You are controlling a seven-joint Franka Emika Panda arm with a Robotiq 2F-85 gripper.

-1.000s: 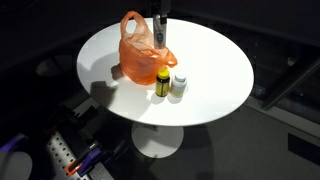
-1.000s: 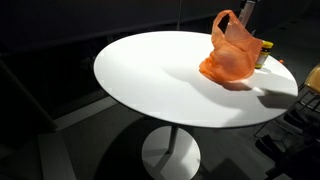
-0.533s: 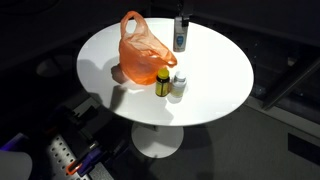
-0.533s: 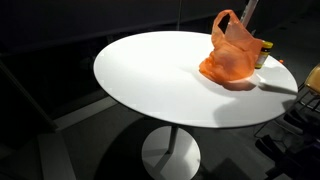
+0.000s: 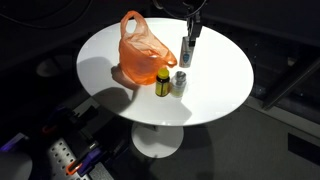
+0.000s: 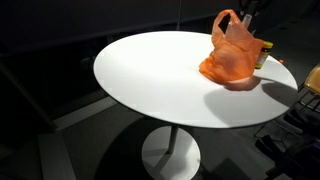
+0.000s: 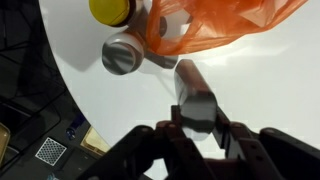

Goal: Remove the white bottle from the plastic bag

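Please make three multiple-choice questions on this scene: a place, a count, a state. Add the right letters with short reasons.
1. Where is the white bottle relative to the orange bag? A inside it; B under it; C outside it, in the gripper.
2. How many bottles stand on the table beside the bag? A two; B none; C four.
3. How is the gripper? A open, empty; B shut on the white bottle; C out of view.
C: the wrist view shows it held, with the bag apart. A: a yellow-capped bottle and a grey-capped bottle. B: the gripper clamps it.
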